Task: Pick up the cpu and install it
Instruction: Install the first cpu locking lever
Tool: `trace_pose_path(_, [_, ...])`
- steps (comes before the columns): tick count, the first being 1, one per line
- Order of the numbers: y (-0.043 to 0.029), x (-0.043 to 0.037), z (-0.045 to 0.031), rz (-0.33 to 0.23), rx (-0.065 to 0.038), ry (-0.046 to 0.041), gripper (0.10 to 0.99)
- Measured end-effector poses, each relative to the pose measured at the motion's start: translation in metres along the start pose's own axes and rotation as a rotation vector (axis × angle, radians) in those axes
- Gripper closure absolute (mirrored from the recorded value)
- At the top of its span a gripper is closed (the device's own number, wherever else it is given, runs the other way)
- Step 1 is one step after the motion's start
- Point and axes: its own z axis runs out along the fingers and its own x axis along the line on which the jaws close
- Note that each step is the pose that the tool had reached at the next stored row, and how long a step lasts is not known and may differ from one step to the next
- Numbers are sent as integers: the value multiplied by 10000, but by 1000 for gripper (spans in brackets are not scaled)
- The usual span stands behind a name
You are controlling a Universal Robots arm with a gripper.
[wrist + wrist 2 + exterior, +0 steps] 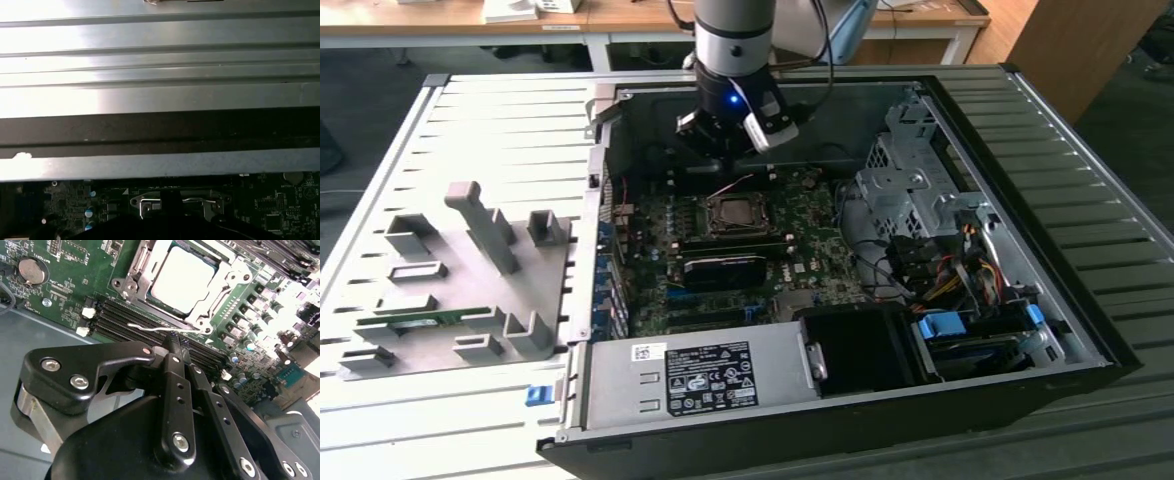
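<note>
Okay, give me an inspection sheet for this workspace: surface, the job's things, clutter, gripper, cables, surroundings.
Surface: ribbed grey metal table carrying an open computer case.
Job's things: the cpu lies in the socket on the motherboard, silver top showing; whether the frame is latched cannot be told.
Clutter: grey fixture tray on the exterior view's left, a green memory stick lying in it.
Gripper: gripper with fingers together, holding nothing, tips by the wire lever at the socket's edge.
Cables: coloured wire bundles inside the case on the exterior view's right.
Surroundings: desks behind the table.
</note>
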Motion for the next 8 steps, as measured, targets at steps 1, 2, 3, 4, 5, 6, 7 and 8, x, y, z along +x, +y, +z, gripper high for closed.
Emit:
trace_pose_path(1, [0, -8, 6, 0, 0, 0, 965])
trace_pose_path(2, [0, -15, 14, 0, 1, 1, 965])
trace_pose_path(3, [-1, -23, 22, -1, 1, 0, 965])
trace_pose_path(4, [-1, -32, 31, 0, 1, 1, 965])
trace_pose_path(5, [-1, -42, 39, 0, 1, 1, 965])
trace_pose_path(6, [-1, -50, 46, 0, 1, 1, 965])
trace_pose_path(7, [-1, -55, 52, 0, 3, 1, 965])
trace_pose_path(8, [-1, -57, 56, 0, 11, -1, 965])
